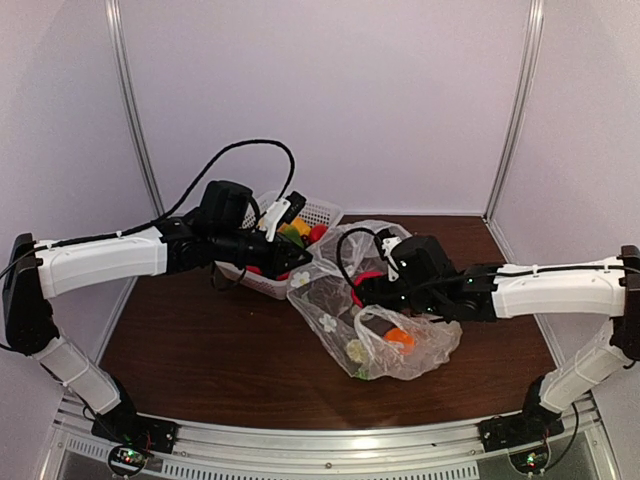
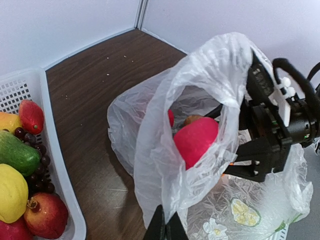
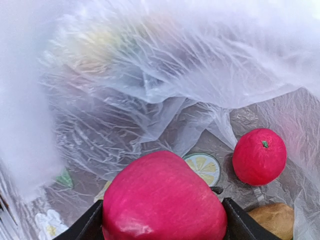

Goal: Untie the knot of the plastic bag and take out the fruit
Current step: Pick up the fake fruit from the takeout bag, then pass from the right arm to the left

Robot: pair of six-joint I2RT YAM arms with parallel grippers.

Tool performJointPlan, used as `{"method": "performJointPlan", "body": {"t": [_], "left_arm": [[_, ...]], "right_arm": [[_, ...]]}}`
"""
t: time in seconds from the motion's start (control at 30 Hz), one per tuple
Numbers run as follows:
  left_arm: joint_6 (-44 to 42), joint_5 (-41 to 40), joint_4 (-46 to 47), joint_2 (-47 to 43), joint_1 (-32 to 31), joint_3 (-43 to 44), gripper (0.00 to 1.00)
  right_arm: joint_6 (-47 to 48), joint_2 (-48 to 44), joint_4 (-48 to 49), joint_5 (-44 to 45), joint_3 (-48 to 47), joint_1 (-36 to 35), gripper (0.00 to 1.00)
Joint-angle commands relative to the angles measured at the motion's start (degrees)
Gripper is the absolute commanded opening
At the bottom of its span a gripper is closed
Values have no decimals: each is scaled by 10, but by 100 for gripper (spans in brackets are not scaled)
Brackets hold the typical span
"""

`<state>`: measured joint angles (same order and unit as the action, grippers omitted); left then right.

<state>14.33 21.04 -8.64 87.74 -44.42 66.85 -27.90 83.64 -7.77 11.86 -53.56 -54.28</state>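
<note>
The plastic bag lies mid-table with its mouth held open; no knot shows. My left gripper is shut on the bag's rim film and lifts it. My right gripper reaches inside the bag and is shut on a red apple, also seen through the mouth in the left wrist view. A red-orange round fruit and a brown oval fruit lie on the bag's floor. An orange fruit shows through the film.
A white lattice basket holding several other toy fruits stands at the back, just behind my left gripper; its rim is at the left of the left wrist view. Pale walls enclose the brown table on three sides.
</note>
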Motion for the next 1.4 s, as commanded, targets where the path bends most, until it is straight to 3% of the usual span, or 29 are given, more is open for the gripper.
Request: {"method": "performJointPlan", "body": {"t": [0.0, 0.33, 0.63, 0.7, 0.83, 0.9, 1.03, 1.17, 1.37], "left_arm": [[-11, -16, 6, -7, -1, 0, 0], [-17, -34, 0, -2, -1, 1, 0], [-14, -67, -4, -14, -1, 0, 0], [-17, -73, 13, -36, -1, -14, 12], [-29, -111, 43, -93, -1, -44, 61], [-40, -128, 56, -123, -1, -56, 77], [-75, -90, 113, -184, -1, -97, 84], [-115, 33, 223, -244, -12, -163, 89], [-192, 25, 223, -271, -58, -183, 98]], "right_arm": [[29, -50, 43, -46, 25, -19, 63], [31, -174, 127, -170, 91, -32, 63], [31, -205, 145, -271, 59, -41, 63], [27, -213, 148, -268, 49, -43, 63], [28, -218, 123, -230, 19, -42, 63], [31, -210, 107, -219, -1, -41, 64], [37, -184, 92, -219, -45, -38, 64], [36, -155, 106, -250, -72, -36, 64], [22, -105, 121, -346, -106, -38, 65]]}}
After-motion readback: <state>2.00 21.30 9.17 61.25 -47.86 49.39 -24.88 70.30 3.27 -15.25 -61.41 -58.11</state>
